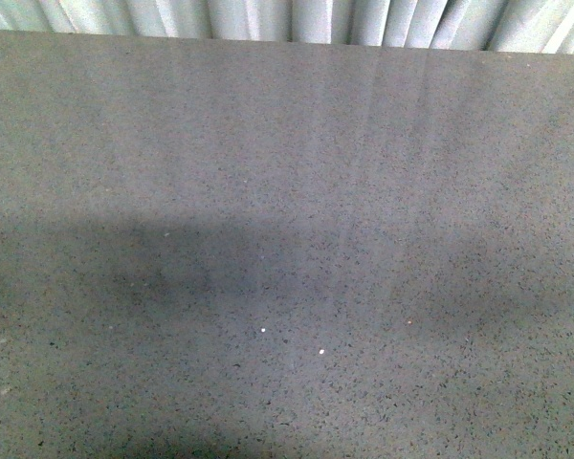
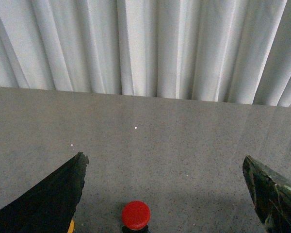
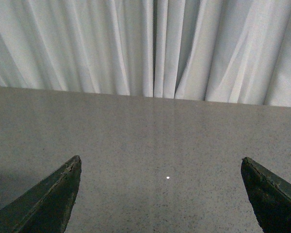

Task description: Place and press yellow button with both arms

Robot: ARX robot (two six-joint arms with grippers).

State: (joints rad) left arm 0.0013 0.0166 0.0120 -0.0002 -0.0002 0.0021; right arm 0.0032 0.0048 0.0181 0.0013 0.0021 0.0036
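front: from robot body, tilted down on grey table (image 1: 287,191), curtain (image 1: 268,19) a thin strip past the far edge
left wrist: low, near table, faces curtain, left fingertips (image 2: 63,189) frame the view
right wrist: same low angle, faces curtain, right fingertips (image 3: 58,194) frame it
shared: table far edge, curtain in all three

Speckled grey table (image 1: 287,191), white pleated curtain (image 2: 150,43), red button (image 2: 136,214), black right gripper (image 3: 160,159)

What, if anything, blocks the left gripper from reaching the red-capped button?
Probably nothing, so likely yes. The left gripper is open, and the red-capped button stands on the table between its fingers, uncovered. A yellow sliver beside one finger is mostly hidden.
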